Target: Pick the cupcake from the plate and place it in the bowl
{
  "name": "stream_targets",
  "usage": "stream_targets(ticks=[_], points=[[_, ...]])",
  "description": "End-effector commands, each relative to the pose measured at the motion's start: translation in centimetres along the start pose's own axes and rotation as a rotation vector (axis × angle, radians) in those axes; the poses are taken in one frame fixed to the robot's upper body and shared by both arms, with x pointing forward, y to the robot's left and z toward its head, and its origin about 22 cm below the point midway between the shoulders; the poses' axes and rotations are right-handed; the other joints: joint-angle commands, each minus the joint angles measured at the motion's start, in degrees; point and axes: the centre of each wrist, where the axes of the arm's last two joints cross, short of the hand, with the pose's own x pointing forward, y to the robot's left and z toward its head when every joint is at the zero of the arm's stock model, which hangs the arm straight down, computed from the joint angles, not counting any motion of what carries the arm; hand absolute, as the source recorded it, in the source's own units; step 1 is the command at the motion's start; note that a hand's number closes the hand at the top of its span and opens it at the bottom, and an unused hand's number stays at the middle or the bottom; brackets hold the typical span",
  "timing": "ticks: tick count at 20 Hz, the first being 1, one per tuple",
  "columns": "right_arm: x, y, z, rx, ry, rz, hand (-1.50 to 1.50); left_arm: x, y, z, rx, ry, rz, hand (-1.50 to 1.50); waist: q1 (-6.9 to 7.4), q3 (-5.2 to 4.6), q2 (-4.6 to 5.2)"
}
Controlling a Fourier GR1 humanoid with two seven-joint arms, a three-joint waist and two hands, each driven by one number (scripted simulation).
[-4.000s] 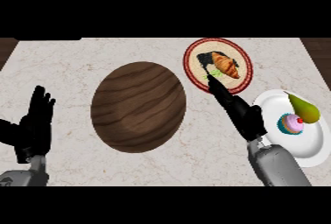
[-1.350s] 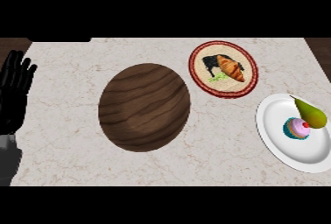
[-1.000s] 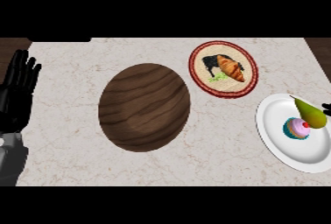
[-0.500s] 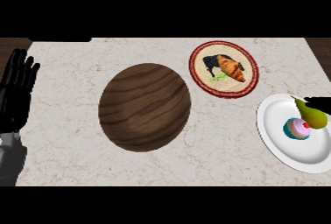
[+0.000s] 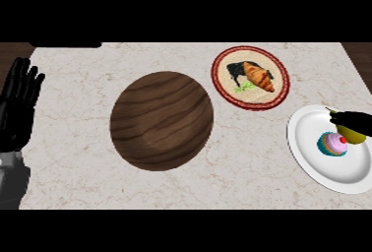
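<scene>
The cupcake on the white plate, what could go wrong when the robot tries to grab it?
The cupcake sits right beside a pear on the white plate, and the right hand reaches in over the pear. It might bump or grab the pear instead. The cupcake is also small, so fingers could squash its frosting. Carrying it to the wooden bowl, it might clip the rim.

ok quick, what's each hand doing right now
Left hand: open, fingers straight, resting at the counter's left edge, holding nothing.
Right hand: only a dark tip shows over the white plate by the pear; open or shut cannot be told.
</scene>
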Motion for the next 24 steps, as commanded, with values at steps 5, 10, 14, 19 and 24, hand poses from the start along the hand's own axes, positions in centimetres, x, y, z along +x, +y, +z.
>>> stream_targets(ticks=[5,10,14,19,24], points=[[0.7,1.0,-0.4,0.045,-0.025,-0.003,-1.50,0.6,2.0,-0.8,0.024,-0.005,-0.014,0.00,-0.45,-0.02,-0.12],[0.8,3.3,-3.0,0.056,0.000,-0.020,-1.50,-0.3,1.0,0.0,0.003,-0.003,-0.006,0.00,-0.23,-0.02,-0.08],[-1.7,3.5,-3.5,0.081,0.065,-0.013,-1.50,-0.3,-1.3,1.2,0.001,-0.005,0.002,0.00,0.42,0.03,0.04],[-2.5,3.3,-4.5,0.080,0.062,-0.016,-1.50,-1.1,-0.4,0.0,0.009,-0.004,0.012,0.00,0.18,0.01,0.09],[-2.5,5.0,-4.4,-0.013,-0.028,-0.003,1.50,1.2,0.6,-0.2,-0.003,0.004,-0.002,0.00,0.08,0.03,0.02]])
